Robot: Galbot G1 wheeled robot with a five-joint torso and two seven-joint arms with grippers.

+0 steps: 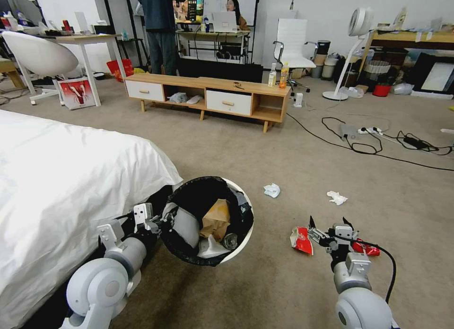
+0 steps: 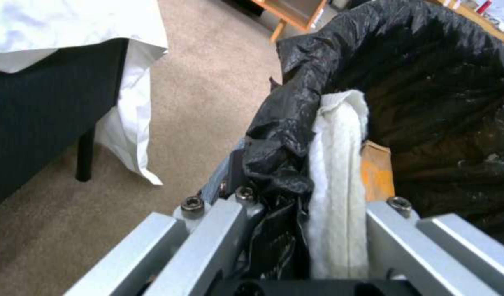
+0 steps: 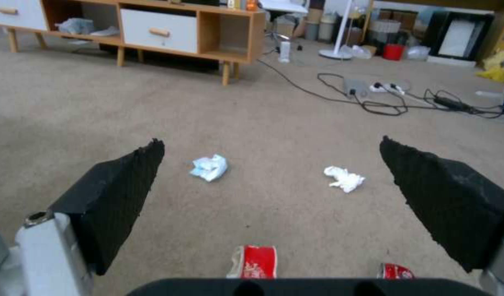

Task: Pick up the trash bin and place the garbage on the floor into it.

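My left gripper (image 1: 158,221) is shut on the rim of the trash bin (image 1: 240,246), a white bin lined with a black bag and held tilted above the floor (image 1: 227,149). In the left wrist view the gripper (image 2: 304,205) clamps the bag and white rim (image 2: 340,172). A brown paper bag (image 1: 216,218) lies inside the bin. My right gripper (image 1: 329,223) hangs open low over the carpet. On the floor below it lies some of the garbage, a red-white snack wrapper (image 1: 301,239) and a crushed red can (image 1: 366,248). Two crumpled tissues (image 3: 210,167) (image 3: 344,179) lie farther ahead, between the open black fingers (image 3: 114,197).
A bed with a white sheet (image 1: 56,177) fills the left side, close to the bin. A low wooden cabinet (image 1: 208,95) with upright bottles (image 1: 279,75) stands ahead. Black cables and a power strip (image 1: 373,135) cross the carpet at the right.
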